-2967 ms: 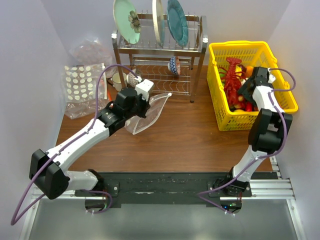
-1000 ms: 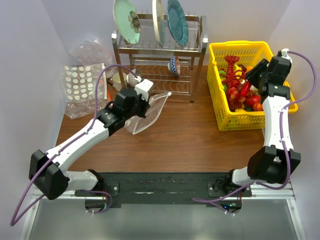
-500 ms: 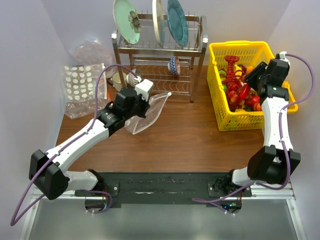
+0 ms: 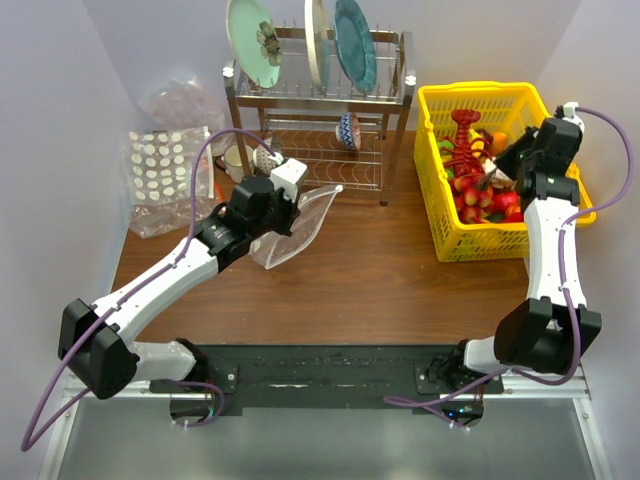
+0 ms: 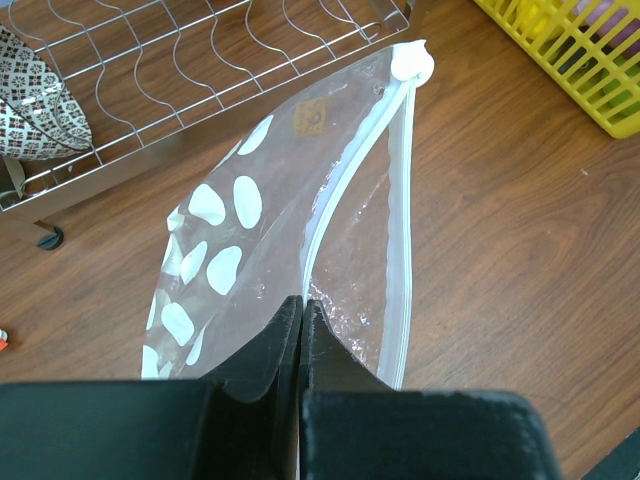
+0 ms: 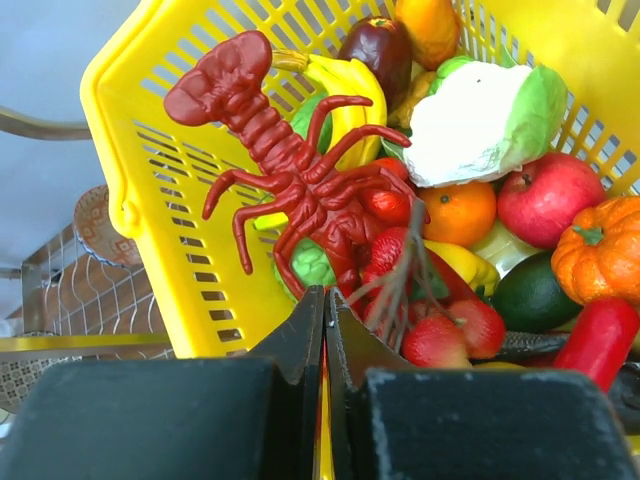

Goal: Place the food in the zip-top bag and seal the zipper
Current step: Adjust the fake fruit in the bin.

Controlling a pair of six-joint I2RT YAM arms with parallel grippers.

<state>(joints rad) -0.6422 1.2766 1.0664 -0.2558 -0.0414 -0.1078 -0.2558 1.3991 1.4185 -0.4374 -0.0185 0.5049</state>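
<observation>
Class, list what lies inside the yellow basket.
A red lobster sprawls over a banana, beside a cabbage, apple, orange and pumpkin. The pile hides the basket floor and anything beneath.

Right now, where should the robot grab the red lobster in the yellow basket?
Pinch the lobster across its narrow ringed section, probably from above: it lies on top of the pile, and that section is slim, clear of the splayed legs.

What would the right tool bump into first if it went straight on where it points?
Probably the red lobster toy in the yellow basket. The right tool points at its body, with strawberries close beside; depth is hard to judge.
</observation>
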